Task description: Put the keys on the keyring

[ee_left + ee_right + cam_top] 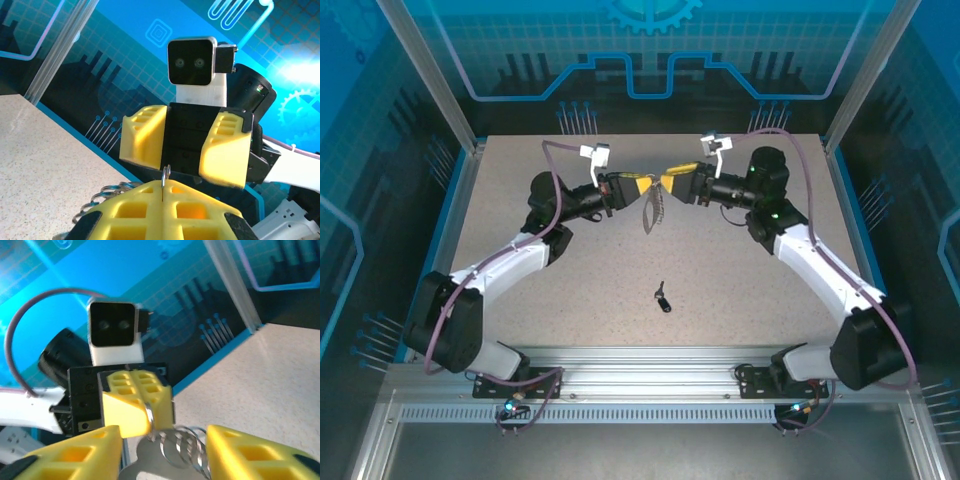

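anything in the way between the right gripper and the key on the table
Nothing visible. The key lies alone on bare table. The right gripper is open at the keyring, which the left gripper pinches.

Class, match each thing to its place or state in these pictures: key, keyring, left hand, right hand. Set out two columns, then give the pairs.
Things:
1. key
2. keyring
3. left hand
4. right hand

Places or states:
A. open
B. lying on the table
C. shut on the keyring
D. hanging above the table

Pairs: 1-B; 2-D; 3-C; 4-A
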